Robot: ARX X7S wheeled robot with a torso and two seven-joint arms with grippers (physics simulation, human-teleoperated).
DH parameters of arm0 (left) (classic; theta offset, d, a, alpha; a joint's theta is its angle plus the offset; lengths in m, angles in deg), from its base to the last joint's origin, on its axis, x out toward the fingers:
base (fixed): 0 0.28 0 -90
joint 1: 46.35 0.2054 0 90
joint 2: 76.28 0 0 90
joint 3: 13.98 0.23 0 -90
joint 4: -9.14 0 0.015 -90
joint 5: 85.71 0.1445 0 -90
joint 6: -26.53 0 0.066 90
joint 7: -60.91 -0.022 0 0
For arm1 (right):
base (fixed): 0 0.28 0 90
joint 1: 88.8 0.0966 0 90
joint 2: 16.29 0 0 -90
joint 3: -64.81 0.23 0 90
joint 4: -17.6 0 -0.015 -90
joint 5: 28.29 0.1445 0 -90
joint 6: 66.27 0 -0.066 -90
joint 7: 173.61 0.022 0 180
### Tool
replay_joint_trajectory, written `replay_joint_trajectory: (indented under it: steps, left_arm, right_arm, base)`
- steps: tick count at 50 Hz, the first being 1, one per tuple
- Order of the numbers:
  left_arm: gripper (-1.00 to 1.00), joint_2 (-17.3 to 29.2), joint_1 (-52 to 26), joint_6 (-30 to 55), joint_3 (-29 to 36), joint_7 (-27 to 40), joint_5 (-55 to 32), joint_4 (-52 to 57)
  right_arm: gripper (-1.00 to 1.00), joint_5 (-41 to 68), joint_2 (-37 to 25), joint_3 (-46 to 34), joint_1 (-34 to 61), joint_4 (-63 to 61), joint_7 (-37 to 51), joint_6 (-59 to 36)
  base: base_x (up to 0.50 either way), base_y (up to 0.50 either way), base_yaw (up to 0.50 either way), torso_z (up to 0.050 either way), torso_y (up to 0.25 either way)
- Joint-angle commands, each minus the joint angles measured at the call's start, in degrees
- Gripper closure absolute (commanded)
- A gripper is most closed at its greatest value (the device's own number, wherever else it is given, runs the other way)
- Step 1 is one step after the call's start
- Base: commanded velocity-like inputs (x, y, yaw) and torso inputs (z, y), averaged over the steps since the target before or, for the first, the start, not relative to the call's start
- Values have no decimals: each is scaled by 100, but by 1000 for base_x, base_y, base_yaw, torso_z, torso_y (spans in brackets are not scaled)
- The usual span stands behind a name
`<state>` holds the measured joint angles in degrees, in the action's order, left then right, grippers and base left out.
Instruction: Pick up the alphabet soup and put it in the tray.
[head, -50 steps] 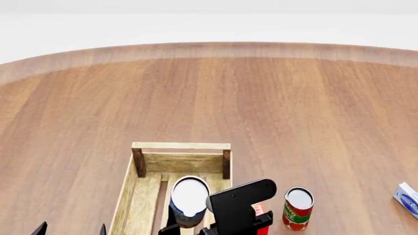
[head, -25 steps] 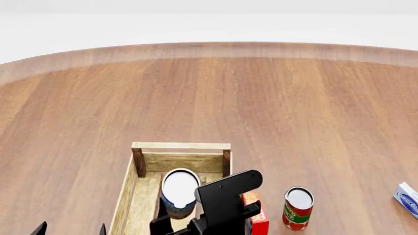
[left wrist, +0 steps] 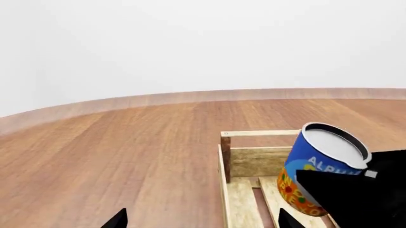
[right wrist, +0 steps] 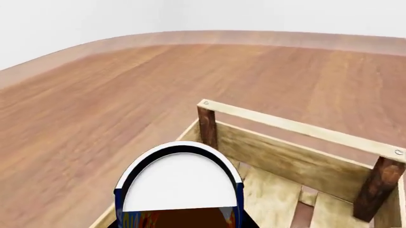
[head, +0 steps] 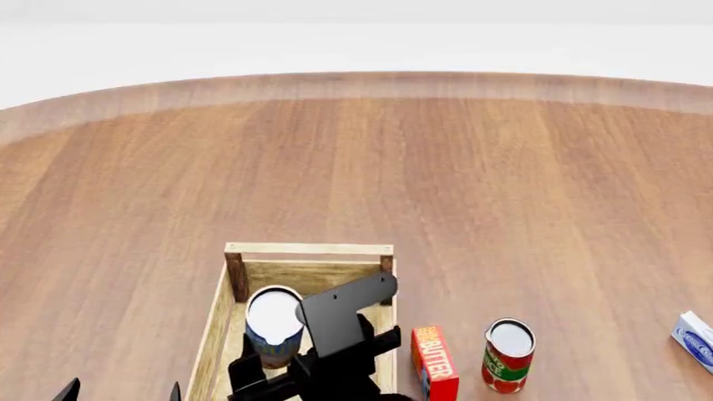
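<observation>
Your left end effector point(head: 123, 391) shows only two dark fingertips at the near edge of the head view, spread apart with nothing between them. Your right end effector point(head: 292, 355) grips the alphabet soup point(head: 273, 324), holding it tilted over the near-left part of the tray point(head: 309, 249). In the left wrist view the can point(left wrist: 317, 164) leans, its white top raised above the tray's far wall point(left wrist: 260, 161); whether its base touches the slats is hard to say. To the right on the counter point(head: 502, 184) stand a red butter box point(head: 433, 362) and a red-and-green can point(head: 508, 354), with a white-and-blue carton point(head: 694, 338) at the right edge.
</observation>
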<state>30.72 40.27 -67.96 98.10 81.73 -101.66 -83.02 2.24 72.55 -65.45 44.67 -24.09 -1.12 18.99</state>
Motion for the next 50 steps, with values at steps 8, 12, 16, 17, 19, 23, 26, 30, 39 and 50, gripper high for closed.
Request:
replay_joint_trajectory:
  steps: [8,12,16,17,19,23,26,30,39,50]
  left_arm:
    - [-100,23,-3,-4,28,21,-14,7]
    - [-100,24,-5,-15,35,24,-14,1]
    - [-100,33,-5,-9,39,27,-23,10]
    - [-100,33,-3,-10,42,27,-24,10]
    - [-100,35,-2,-8,45,33,-23,15]
    - [-100,41,2,-5,51,39,-30,26]
    - [-100,44,0,-6,53,42,-33,24]
    - [-100,46,-7,-14,59,42,-35,10]
    - [-100,48,-18,-16,70,48,-46,-6]
    - [-100,55,-27,-22,88,62,-45,-15]
  right_arm:
    - [100,3513,116,-3892,1117,1736,306,1470]
    - [100,3899,116,-4322,1162,1776,342,1533]
    - [100,4094,116,-4526,1164,1837,355,1572]
    - [100,4127,116,-4557,1161,1847,353,1577]
    - [100,4185,116,-4600,1148,1872,335,1594]
    - [100,4251,116,-4672,1131,1867,352,1572]
    - [100,4292,116,-4692,1123,1876,363,1567]
    - [100,4327,116,-4714,1119,1865,358,1556]
    - [100,4318,116,-4738,1117,1845,338,1496]
    - [100,4269,116,-4738,1152,1844,344,1312]
  base:
    - [0,0,0,0,0]
    - [0,0,0,0,3]
    - [0,0,0,0,0]
    - [0,0,0,0,0]
    - [0,0,0,0,0]
    - [0,0,0,3,0]
    - [0,0,0,0,3]
    - [0,0,0,0,0]
    - [0,0,0,0,1]
    - [0,0,0,0,0]
